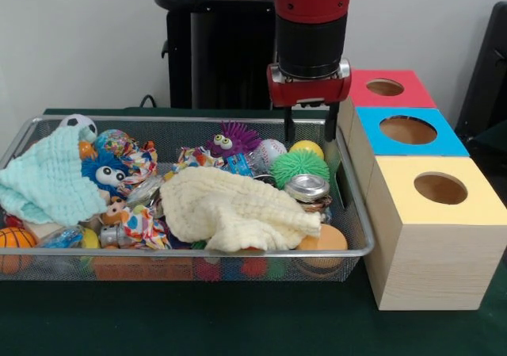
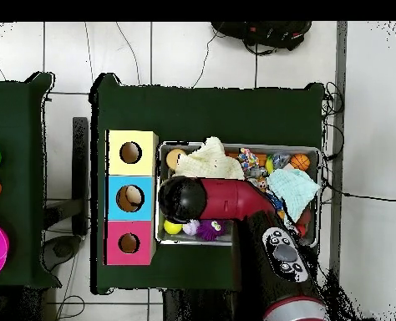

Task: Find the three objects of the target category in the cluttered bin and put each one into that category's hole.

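Gripper (image 1: 314, 146) hangs over the wire bin's (image 1: 358, 213) box-side end, jaws spread wide, holding nothing, tips just above the green spiky ball (image 1: 299, 166) and yellow ball (image 1: 306, 147). Blue box (image 2: 129, 198) hole shows a pale object inside.

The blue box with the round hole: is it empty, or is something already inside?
Not empty. In the overhead view, a pale rounded object shows through the hole of the blue-topped wooden box; what it is, I cannot tell.
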Motion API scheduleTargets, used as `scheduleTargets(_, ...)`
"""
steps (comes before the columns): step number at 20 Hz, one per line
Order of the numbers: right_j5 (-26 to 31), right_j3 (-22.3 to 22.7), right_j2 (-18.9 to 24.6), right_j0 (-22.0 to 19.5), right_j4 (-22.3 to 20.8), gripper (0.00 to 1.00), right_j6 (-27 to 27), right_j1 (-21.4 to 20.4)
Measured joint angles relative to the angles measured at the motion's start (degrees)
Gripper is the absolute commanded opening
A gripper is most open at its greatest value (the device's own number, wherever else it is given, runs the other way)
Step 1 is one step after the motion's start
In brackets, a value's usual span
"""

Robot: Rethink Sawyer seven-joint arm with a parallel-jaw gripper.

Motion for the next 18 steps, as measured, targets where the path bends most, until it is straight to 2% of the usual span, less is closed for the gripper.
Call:
scheduleTargets(8, -2.0, -0.01, 0.02, -2.06, 0.0, 1.0, 0.0, 3.27)
scheduleTargets(18, -1.46, -0.06, 0.3, -3.55, 0.0, 1.0, 0.0, 3.62)
